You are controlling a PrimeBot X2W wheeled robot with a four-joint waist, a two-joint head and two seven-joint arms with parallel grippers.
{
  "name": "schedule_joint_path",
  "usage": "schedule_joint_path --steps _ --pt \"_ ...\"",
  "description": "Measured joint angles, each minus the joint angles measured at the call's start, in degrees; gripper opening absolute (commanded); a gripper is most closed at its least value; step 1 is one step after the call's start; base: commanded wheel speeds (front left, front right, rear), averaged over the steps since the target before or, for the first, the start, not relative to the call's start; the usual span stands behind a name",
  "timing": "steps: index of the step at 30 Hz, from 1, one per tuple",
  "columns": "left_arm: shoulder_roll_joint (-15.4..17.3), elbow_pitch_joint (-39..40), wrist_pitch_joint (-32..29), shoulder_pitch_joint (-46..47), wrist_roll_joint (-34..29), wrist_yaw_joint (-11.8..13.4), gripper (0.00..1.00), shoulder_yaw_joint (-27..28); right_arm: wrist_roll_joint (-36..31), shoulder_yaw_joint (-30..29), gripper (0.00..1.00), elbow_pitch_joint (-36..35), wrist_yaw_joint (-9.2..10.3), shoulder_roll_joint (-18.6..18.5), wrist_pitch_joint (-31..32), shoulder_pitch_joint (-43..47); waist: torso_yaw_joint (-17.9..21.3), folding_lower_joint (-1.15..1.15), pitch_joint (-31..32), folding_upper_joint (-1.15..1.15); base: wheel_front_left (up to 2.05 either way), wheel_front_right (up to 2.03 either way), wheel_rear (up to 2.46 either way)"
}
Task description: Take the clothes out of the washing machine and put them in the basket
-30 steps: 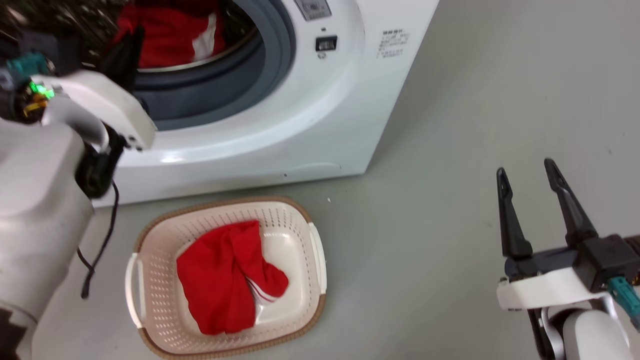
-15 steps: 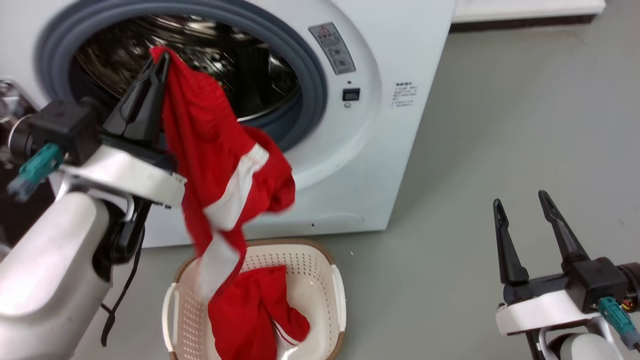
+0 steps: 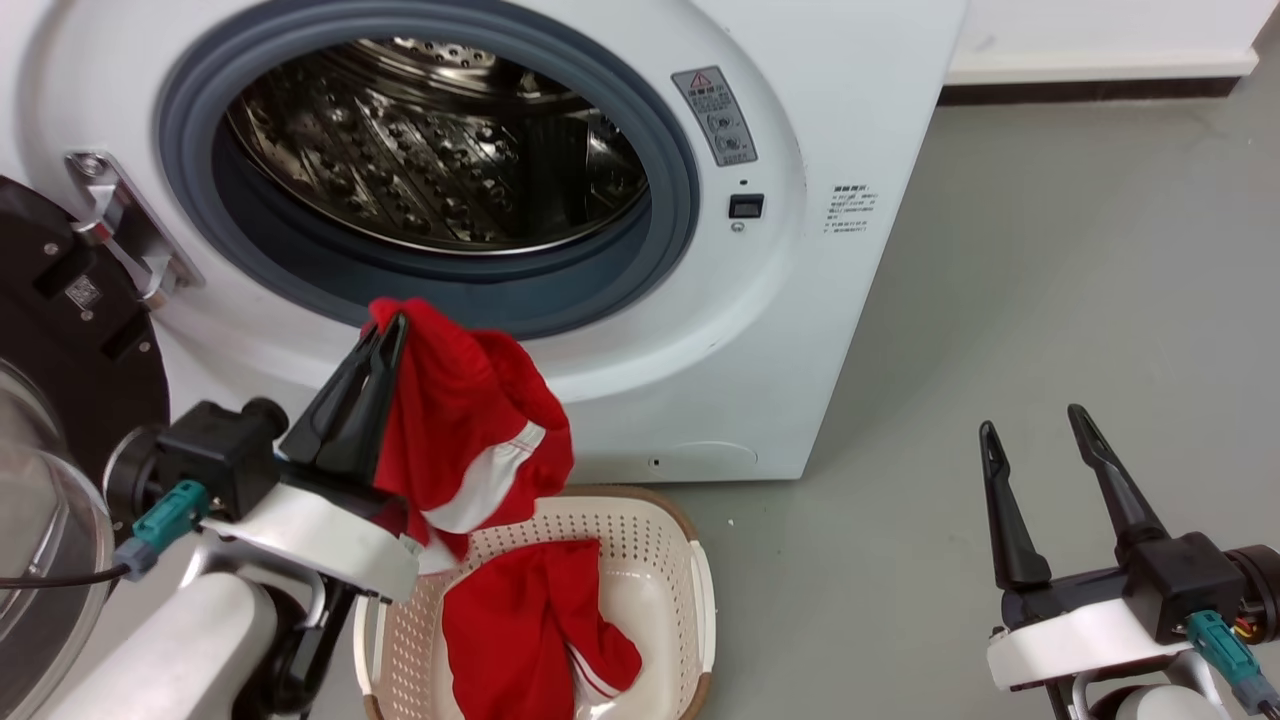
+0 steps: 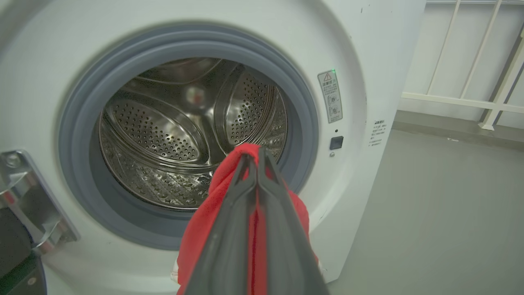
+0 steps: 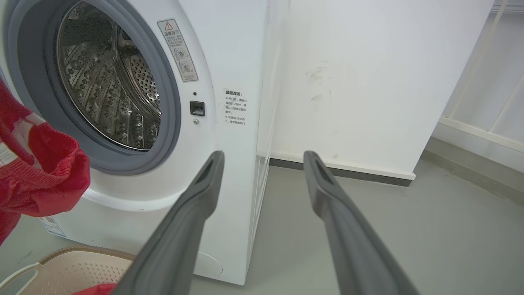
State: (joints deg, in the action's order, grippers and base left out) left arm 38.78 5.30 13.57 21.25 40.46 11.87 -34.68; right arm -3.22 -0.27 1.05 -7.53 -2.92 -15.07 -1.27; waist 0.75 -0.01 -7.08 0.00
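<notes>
Basket (image 3: 648, 556) cut off at bottom edge; left pincer (image 3: 394, 324) clamps red garment (image 3: 470, 430).

Bright, even indoor light fills the room. The perforated steel drum (image 3: 430, 150) of the large white front-loading washing machine (image 3: 800, 330) glints sharply, and a soft shadow lies on the smooth grey floor (image 3: 1050, 300) beside it. Wrist views bow at the edges; the right gripper (image 5: 264, 159) shows long dark fingers (image 5: 327, 205) softly blurred.
</notes>
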Motion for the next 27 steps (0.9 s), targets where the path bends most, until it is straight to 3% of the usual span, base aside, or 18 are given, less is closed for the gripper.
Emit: schedule_joint_path --steps 10,19,27 --pt "-4.94 -16.29 1.01 -1.30 -0.58 -5.01 0.00 -3.60 -0.41 0.18 1.00 -0.51 0.00 0.00 0.00 -1.69 1.15 0.01 -4.80 0.00 0.00 0.00 0.00" --pt "-11.23 -36.32 1.33 4.03 -4.74 -9.84 0.00 -7.30 -0.37 0.33 1.00 -1.66 0.00 0.00 -0.01 -4.89 3.82 0.02 -12.01 0.00 0.00 0.00 0.00" --pt "-13.99 -52.49 1.43 10.00 -7.60 -13.65 0.00 -7.12 0.16 0.42 1.00 -2.86 0.00 0.00 0.00 -7.37 6.98 0.02 -19.25 0.00 0.00 0.00 0.00"
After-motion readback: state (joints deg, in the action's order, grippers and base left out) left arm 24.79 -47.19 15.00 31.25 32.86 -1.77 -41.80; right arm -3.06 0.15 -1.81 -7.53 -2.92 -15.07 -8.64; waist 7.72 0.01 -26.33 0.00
